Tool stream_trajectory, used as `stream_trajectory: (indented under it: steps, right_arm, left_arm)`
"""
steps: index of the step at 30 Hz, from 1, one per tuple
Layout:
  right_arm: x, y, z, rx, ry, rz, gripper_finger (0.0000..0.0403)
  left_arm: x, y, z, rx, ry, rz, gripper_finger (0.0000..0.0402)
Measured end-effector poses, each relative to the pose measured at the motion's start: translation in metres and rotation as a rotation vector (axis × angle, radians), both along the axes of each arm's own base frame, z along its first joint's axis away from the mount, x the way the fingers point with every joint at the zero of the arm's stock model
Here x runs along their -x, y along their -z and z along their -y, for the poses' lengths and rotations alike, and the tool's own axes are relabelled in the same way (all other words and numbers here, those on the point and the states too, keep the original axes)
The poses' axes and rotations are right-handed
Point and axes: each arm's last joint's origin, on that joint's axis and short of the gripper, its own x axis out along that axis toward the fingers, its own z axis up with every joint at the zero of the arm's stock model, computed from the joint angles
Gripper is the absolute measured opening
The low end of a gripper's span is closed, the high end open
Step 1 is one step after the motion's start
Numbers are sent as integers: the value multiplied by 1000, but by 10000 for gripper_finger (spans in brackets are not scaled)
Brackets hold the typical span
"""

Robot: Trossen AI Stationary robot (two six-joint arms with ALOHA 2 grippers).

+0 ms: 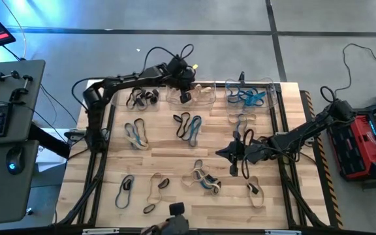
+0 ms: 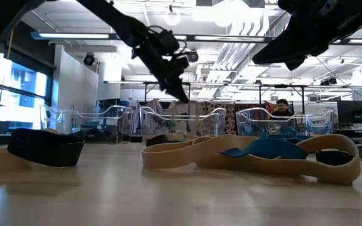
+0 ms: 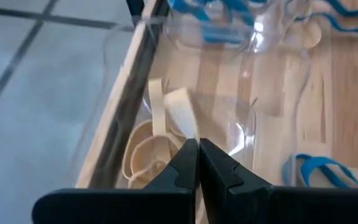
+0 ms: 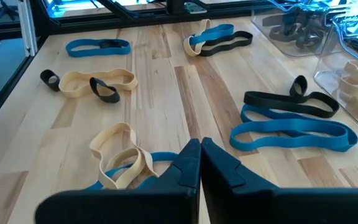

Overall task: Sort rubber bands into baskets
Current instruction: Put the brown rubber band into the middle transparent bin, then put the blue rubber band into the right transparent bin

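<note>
Rubber bands [image 1: 188, 125] lie scattered across your wooden table [image 1: 168, 151] in black, tan and blue, most of them loose on the boards in small clusters. You have three clear baskets in a row along the far edge: the left basket [image 1: 142, 96] holds dark bands, the middle basket [image 1: 200, 95] holds tan ones, and the right basket [image 1: 253, 93] holds blue ones.

Your left gripper [image 1: 185, 95] hangs over the middle basket with its fingers pressed together; in the left wrist view, a tan band [image 3: 180, 112] stands just past the fingertips, and you cannot tell whether they pinch it or it merely rests in the basket below.

Your right gripper [image 1: 232, 168] sits above the table's near-right part with its fingers closed and nothing between them. In the right wrist view, a tangle of tan and blue bands [image 4: 124, 158] lies just beside the tips.
</note>
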Motion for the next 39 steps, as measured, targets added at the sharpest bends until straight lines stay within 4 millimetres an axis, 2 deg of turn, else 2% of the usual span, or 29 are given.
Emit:
stream_trajectory:
  steps: [7, 11, 16, 21, 25, 28, 33, 39]
  right_arm:
    - [0, 0, 1, 10, 20, 4, 0]
    - [0, 0, 1, 10, 20, 4, 0]
    - [0, 0, 1, 10, 20, 4, 0]
    - [0, 0, 1, 10, 20, 4, 0]
    - [0, 0, 1, 10, 20, 3, 0]
    - [0, 0, 1, 11, 22, 4, 0]
    - [0, 0, 1, 12, 24, 3, 0]
    - [0, 0, 1, 21, 43, 7, 0]
  left_arm:
    - [3, 25, -16, 54, -15, -37, 0]
    - [4, 28, -20, 57, -24, -46, 6]
    - [4, 26, -19, 29, -7, -49, 41]
    - [4, 17, -14, 52, -36, -18, 96]
    - [1, 0, 1, 39, 39, 23, 137]
    - [-2, -9, 17, 3, 100, 99, 148]
    - [3, -10, 44, -62, 122, 244, 134]
    - [24, -10, 80, -84, 147, 382, 118]
